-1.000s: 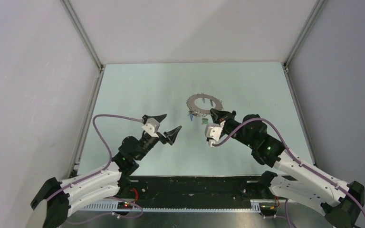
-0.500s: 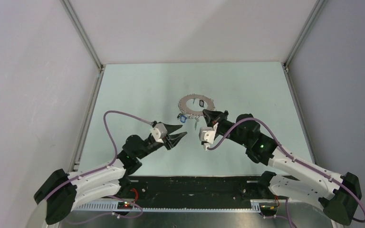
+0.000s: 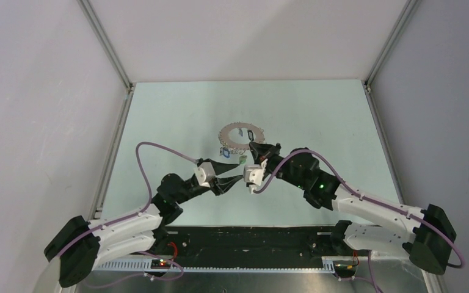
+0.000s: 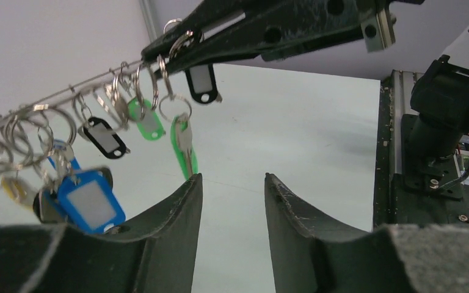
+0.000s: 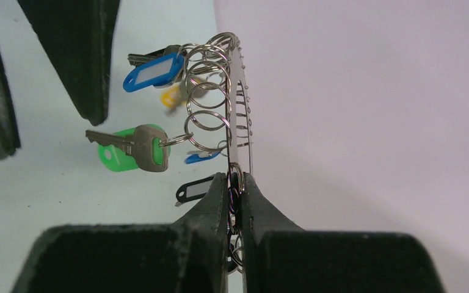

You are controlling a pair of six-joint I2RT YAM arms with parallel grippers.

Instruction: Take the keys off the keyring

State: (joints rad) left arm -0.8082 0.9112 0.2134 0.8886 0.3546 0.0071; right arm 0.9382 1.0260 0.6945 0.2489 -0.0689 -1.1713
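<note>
Overhead view looks down; both wrist views closely share the keyring [image 3: 224, 133].

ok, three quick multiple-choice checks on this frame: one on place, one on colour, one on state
1. Where is the keyring?
A. flat on the table, untouched
B. clamped in the right pincer
C. hung on a wall hook

2. What colour is the tag with the key hanging just above the gap of the left pincer?
A. red
B. white
C. green

3. What state is the left pincer in?
A. open, nothing between its fingers
B. shut on a key
C. shut on the keyring

Answers:
1 B: the right wrist view shows the ring edge-on, pinched between that pincer's fingers.
2 C: the left wrist view shows a green tag behind the metal key.
3 A: its fingers stand apart with only bare table showing between them.
</note>
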